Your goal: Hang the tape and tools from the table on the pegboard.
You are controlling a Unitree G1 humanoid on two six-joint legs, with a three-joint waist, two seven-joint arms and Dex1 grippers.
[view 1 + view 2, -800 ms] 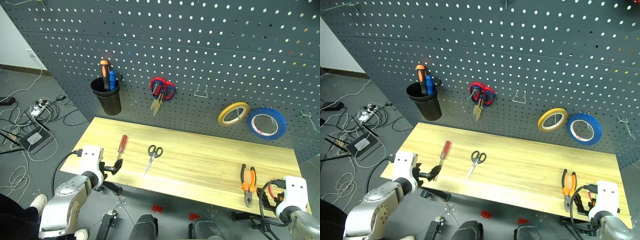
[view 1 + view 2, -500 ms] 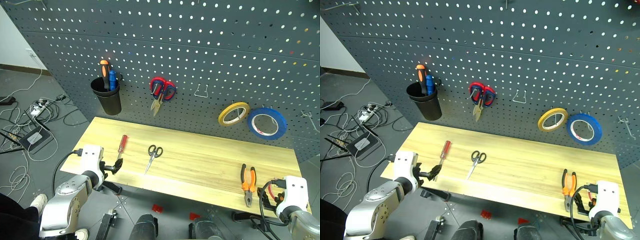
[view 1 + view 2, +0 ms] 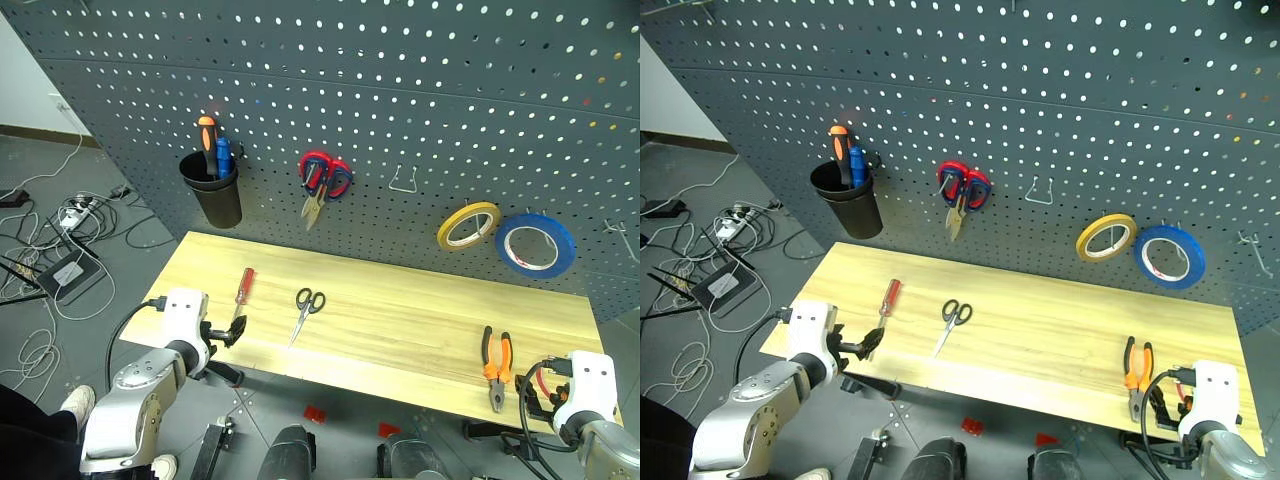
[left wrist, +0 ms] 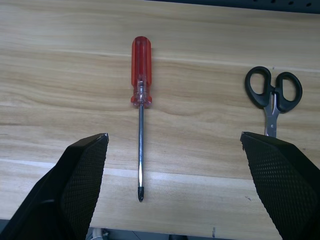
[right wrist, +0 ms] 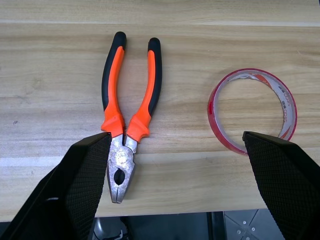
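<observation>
**Pale wood table with four things lying loose, both grippers spread and empty**

Pale planks of the table [image 3: 400,330] carry every loose item, and nothing is held. The left gripper [image 4: 172,150] is seen hovering at the near edge with its black fingers [image 4: 82,175] spread wide; between them, pointing its tip back toward the gripper, lies the screwdriver [image 4: 140,95] with the clear red handle. Just beyond the other finger of that gripper the small scissors [image 4: 273,95] with black loops are found, their blades partly hidden by that finger.

The right gripper [image 5: 175,170] is likewise held with its fingers wide apart and the nose of the pliers showing between them. The pliers [image 5: 127,115] lie close to one finger, steel nose toward the gripper, orange-and-black handles away from it. The red-pink tape [image 5: 252,110] lies flat near the other finger, apart from the pliers.

Behind both grippers the grey pegboard [image 3: 420,90] is seen, already carrying a black cup [image 3: 213,195], red-looped scissors [image 3: 322,180], a yellow roll [image 3: 467,226] and a blue roll [image 3: 534,246].
</observation>
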